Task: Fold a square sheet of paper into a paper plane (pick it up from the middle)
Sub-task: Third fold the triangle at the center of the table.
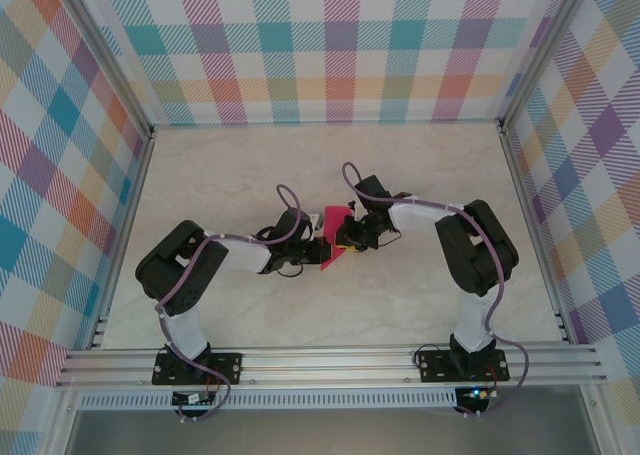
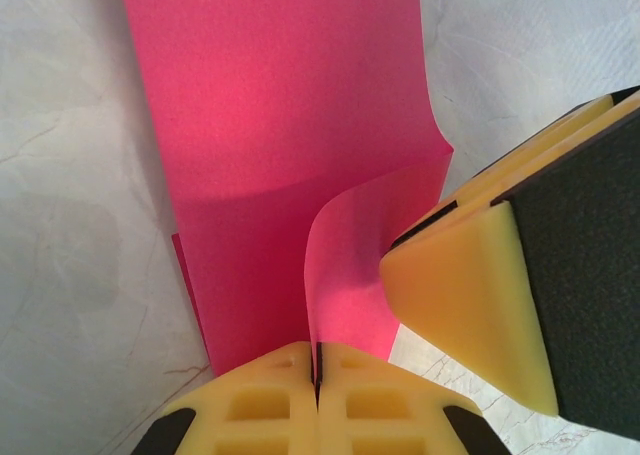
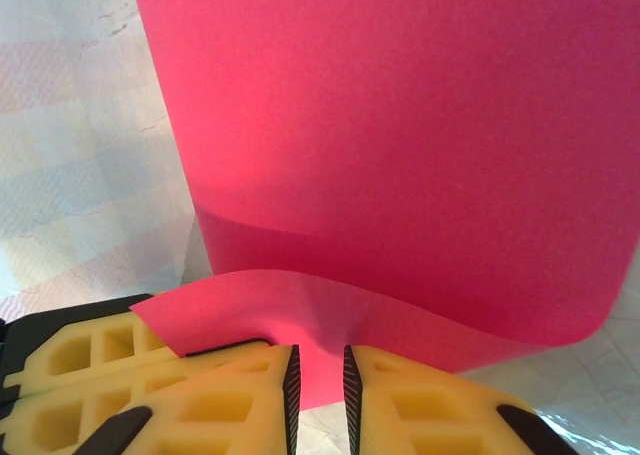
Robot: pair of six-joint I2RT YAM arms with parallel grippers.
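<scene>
The square sheet of paper [image 1: 330, 237] is crimson-pink, partly folded and held off the table between both arms at the centre. In the left wrist view the paper [image 2: 280, 105] hangs ahead with one layer curling back, and my left gripper [image 2: 317, 360] is shut on that layer's edge. My right gripper's yellow fingers [image 2: 470, 295] press in from the right, close to the same layer. In the right wrist view the paper [image 3: 400, 125] bends over my right gripper [image 3: 318, 375], whose jaws stand a narrow gap apart with paper between them. My left gripper's fingers [image 3: 90, 360] sit beside it.
The pale marbled table [image 1: 420, 175] stretches around the arms, bounded by aluminium rails and plaid walls on three sides. Both arms' elbows [image 1: 185, 260] [image 1: 480, 240] stick outward near the front corners.
</scene>
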